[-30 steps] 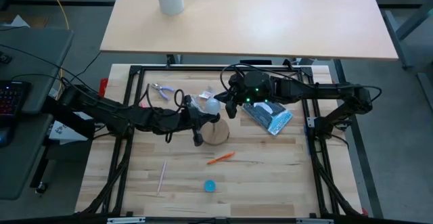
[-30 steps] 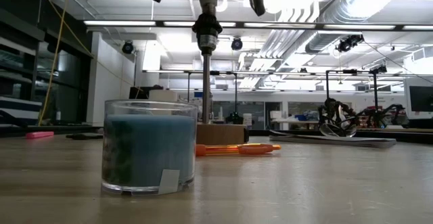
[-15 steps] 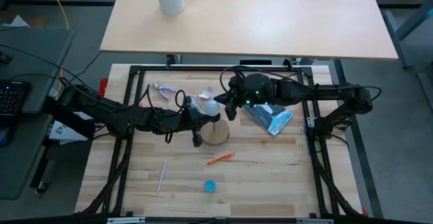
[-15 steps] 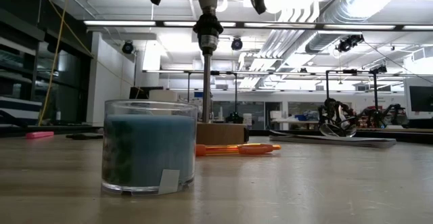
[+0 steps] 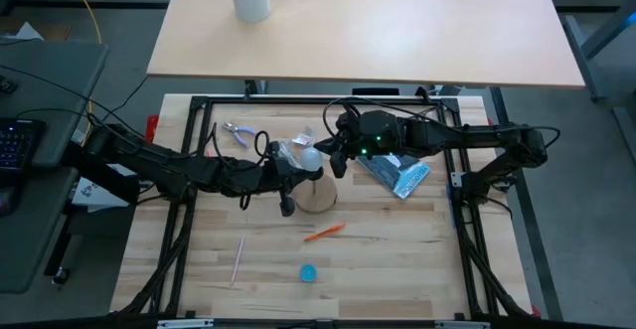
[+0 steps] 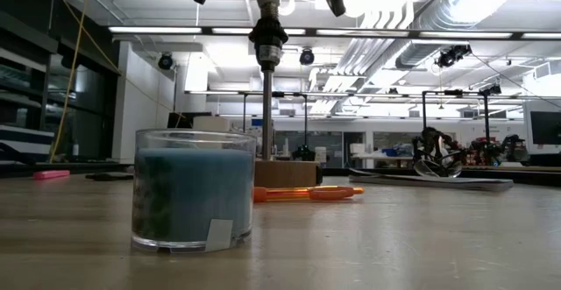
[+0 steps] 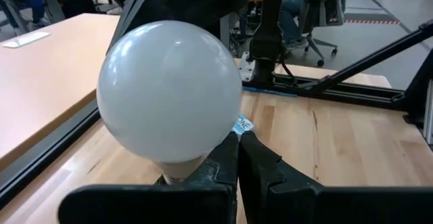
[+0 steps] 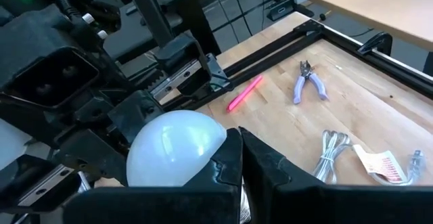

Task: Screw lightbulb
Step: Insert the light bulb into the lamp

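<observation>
You have the lightbulb (image 5: 309, 156) above the round wooden base (image 5: 319, 198), on top of the lamp post (image 6: 266, 115). Your right gripper (image 5: 333, 156) looks closed beside the glass; the left gripper (image 5: 289, 175) is by its neck, though I can't tell if it's gripping. Keep the bulb upright and turn gently

Bright ceiling strip lights (image 6: 289, 31) glare; soft shadows, near pincer blurred.
</observation>
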Tool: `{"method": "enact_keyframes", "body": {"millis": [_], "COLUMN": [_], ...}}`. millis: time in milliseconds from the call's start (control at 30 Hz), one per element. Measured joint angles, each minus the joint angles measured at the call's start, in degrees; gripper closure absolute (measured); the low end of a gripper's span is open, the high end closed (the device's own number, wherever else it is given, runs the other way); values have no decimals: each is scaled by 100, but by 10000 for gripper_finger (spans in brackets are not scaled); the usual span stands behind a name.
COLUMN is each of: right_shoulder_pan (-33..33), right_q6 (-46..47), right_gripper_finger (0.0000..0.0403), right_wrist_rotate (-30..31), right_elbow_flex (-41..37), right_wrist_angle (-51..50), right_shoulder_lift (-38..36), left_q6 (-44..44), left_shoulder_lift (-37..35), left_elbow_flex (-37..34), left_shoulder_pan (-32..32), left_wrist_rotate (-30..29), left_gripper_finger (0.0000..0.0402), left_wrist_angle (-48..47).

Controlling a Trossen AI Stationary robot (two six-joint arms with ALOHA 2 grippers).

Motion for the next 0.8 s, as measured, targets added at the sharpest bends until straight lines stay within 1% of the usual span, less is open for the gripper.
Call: {"method": "enact_keyframes", "body": {"millis": [467,800], "right_shoulder_pan": [74,57], "right_q6": [134,-24], "right_gripper_finger": [403,403], "right_wrist_rotate": [121,151], "right_elbow_flex": [-20,-20], "right_wrist_angle": [-52,-9], "right_shoulder_lift": [281,267], "left_q6": [-94,262], "left_shoulder_lift": [-13,-9], "left_elbow_flex": [13,13], "left_shoulder_pan": [-11,-11], "left_wrist_rotate": [93,-40], "left_gripper_finger": [401,402], "left_wrist_angle": [53,6]}}
